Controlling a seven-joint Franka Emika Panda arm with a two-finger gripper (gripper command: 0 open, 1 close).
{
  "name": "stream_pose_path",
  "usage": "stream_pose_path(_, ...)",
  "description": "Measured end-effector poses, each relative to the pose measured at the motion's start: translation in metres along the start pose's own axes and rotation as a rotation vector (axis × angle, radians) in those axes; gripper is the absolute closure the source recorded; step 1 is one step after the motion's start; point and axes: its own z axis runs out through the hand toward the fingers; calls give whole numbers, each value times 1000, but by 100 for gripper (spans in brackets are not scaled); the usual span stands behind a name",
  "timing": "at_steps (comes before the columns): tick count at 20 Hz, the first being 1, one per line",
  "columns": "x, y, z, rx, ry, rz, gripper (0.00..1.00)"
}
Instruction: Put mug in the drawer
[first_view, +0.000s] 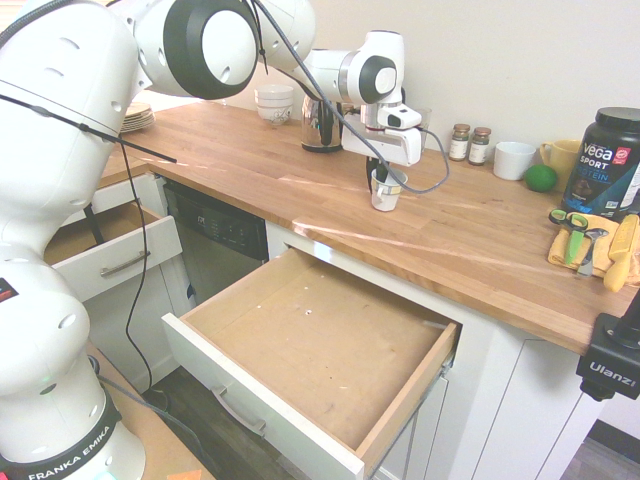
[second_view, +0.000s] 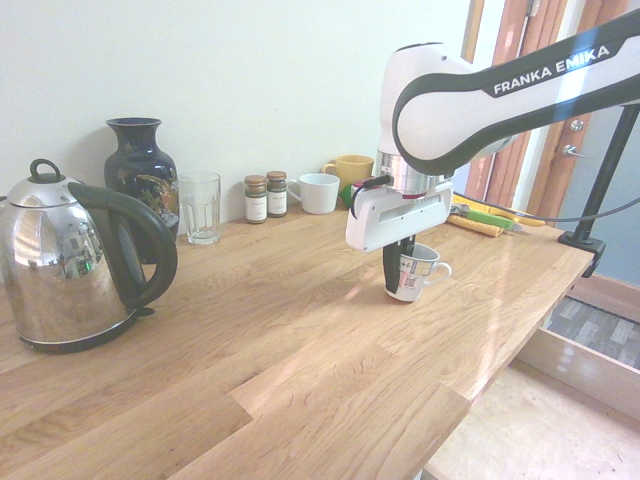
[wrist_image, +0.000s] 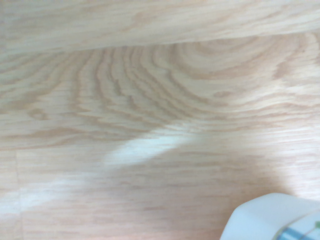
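Kitchen corner, pale wall behind. Long butcher-block worktop over white cabinets, a black dishwasher front below. Beneath the worktop edge, the drawer pulled wide open, light-brown wood inside, white front with metal bar handle; a smaller drawer also open further along. On the worktop, toward the wall: steel kettle, dark vase, drinking glass, two spice jars, wide white mug, yellow mug, a black protein tub and a green ball just beside it; stacked plates and bowls at the far end.

White arm reaching out across the worktop, wrist pointing straight down. End effector closed over the rim of the mug, one finger inside, one outside. Mug upright, handle turned away from the arm, lifted slightly clear of the wood, well back from the open drawer. In the wrist view, wood grain and a corner of the mug.
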Motion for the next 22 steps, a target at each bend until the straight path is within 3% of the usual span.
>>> stream_pose_path(11,-21,39,-40,26,10,10,100)
stream_pose_path(22,-54,115,-58,39,12,41,100)
